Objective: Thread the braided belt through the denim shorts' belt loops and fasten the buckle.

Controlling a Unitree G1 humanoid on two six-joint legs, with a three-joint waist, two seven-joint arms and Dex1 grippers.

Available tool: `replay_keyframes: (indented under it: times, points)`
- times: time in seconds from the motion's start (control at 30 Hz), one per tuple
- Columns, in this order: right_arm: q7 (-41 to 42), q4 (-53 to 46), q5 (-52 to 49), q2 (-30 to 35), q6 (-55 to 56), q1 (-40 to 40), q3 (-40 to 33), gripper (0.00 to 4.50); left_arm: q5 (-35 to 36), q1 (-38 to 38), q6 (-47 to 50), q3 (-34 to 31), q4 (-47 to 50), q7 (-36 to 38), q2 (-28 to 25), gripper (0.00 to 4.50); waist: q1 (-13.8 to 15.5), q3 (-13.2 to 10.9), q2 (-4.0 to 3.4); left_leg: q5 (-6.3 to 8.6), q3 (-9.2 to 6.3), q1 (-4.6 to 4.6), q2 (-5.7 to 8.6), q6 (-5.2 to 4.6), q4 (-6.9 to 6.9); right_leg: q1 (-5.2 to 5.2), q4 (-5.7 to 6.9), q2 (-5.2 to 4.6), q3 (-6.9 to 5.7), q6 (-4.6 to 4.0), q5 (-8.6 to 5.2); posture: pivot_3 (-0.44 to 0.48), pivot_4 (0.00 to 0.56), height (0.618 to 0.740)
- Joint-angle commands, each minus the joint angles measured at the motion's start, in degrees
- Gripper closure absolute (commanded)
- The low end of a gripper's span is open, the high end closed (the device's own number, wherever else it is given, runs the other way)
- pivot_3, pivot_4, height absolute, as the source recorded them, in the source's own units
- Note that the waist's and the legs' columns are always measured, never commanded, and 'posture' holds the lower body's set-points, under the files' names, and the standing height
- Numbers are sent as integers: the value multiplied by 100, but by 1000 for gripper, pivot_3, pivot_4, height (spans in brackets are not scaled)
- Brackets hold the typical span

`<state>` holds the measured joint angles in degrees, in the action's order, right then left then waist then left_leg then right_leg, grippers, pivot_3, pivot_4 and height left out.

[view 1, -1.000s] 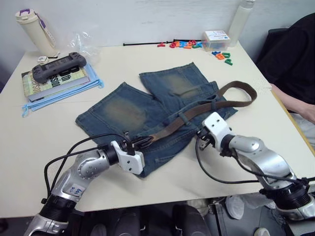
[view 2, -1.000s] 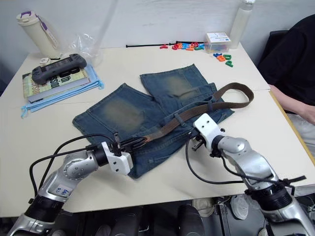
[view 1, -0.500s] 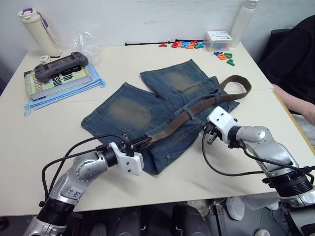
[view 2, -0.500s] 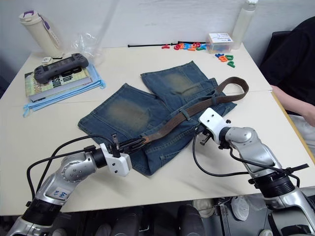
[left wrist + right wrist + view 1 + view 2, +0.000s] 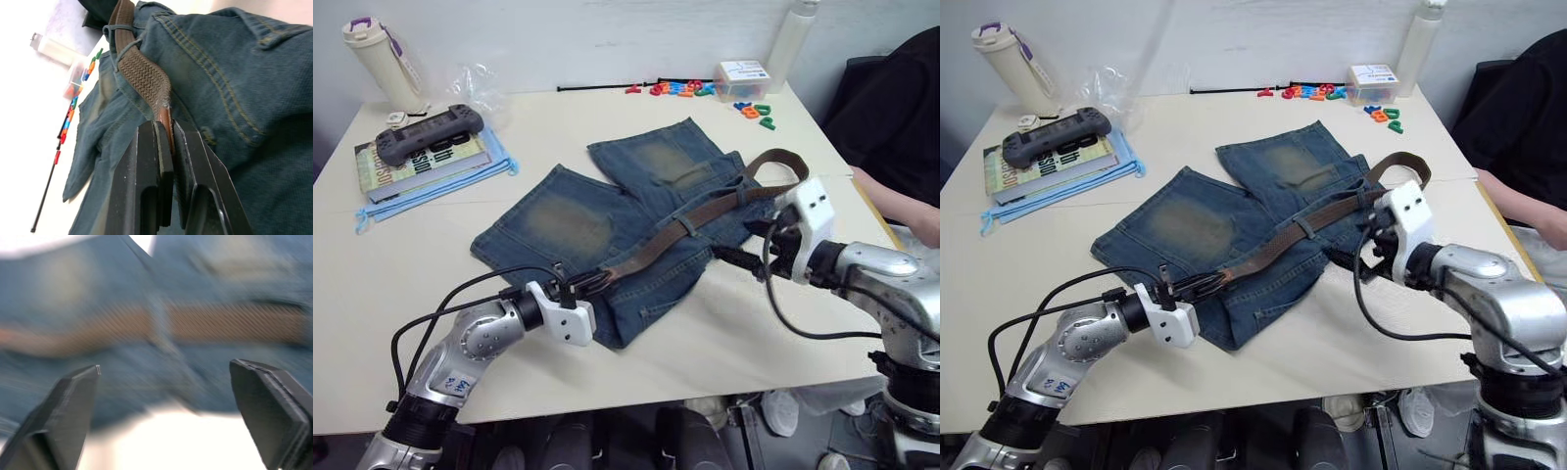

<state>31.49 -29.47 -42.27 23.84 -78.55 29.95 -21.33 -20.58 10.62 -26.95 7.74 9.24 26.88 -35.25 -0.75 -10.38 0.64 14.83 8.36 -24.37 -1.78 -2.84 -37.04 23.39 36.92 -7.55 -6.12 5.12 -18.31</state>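
The denim shorts (image 5: 568, 220) lie flat mid-table, waistband toward me. The braided belt (image 5: 651, 253) runs diagonally along the waistband and under two of the belt loops (image 5: 685, 227), then curls into a bend (image 5: 781, 160) at the far right. My left gripper (image 5: 590, 286) is shut on the belt's near tip; in the left wrist view the fingers (image 5: 156, 147) pinch that brown tip, and the strap passes under a loop (image 5: 120, 28) beyond. My right gripper (image 5: 736, 240) hovers open over the shorts' right edge, nothing between its fingers (image 5: 73, 396). The buckle is hidden.
At the back left are books with a grey game controller (image 5: 429, 132) and a cream bottle (image 5: 382, 64). At the back lie a thin black cable tie (image 5: 597, 87), coloured letters (image 5: 680, 88), a small box (image 5: 744, 76) and a white bottle (image 5: 793, 39). A person (image 5: 901, 117) sits at right.
My right gripper has opened wide and risen, off the waistband. The left gripper still holds the belt tip in about the same place.
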Motion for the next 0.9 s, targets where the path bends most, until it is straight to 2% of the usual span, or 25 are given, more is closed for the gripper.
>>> replay_keyframes:
  times: [0.03, 0.1, 0.23, 0.37, 0.53, 0.8, 0.9]
  points:
    - [-697, -240, -986, -1208, -1277, 38, -634, 8, 128, 37, -157, -189, 312, -122, -34, 4500, -16, 0, 0, 0, -1, 0, 0, 0, 0, 1, 0, 0, 0, -1, -1, 0, 150, 717]
    - [-1418, -33, -1425, -2132, -1394, -62, -924, 8, 142, 62, -251, -249, 383, -164, -49, 4500, -29, 0, -1, 0, -2, -5, 2, 1, 3, 2, -1, -2, 0, -2, -1, 0, 150, 717]
    - [-2832, 436, -2003, -3392, -1394, -62, -1370, 8, 146, 76, -330, -312, 455, -178, -51, 4500, -83, -1, -2, -3, 2, -11, 10, 3, 0, 5, 0, -5, 0, 1, 1, 0, 150, 717]
    - [-3858, 905, -2459, -4036, -1367, 164, -1658, 8, 122, 74, -350, -330, 496, -176, -33, 4500, -87, -1, -3, -14, 8, -12, 14, 22, 1, 7, -2, -4, 1, 3, 2, 0, 150, 717]
    - [-4850, 1419, -3325, -3966, -862, 116, -1460, 8, 85, 50, -361, -340, 560, -203, -19, 4500, -136, -1, -3, -20, 12, -13, 9, 33, 8, 16, 0, 5, 5, 1, 1, 0, 150, 717]
    - [-6134, 1754, -5166, -3426, 648, -72, -265, 8, 49, 13, -382, -279, 558, -178, -34, 4500, -146, -2, -4, -23, 13, -13, 6, 35, 9, 17, 3, 10, 5, 0, 0, 0, 150, 717]
    - [-6335, 1734, -5533, -3147, 1083, -187, 116, 842, 49, 0, -377, -280, 576, -179, -29, 4500, -142, -1, -4, -23, 13, -13, 6, 34, 8, 17, 1, 9, 5, 0, 0, 0, 150, 717]
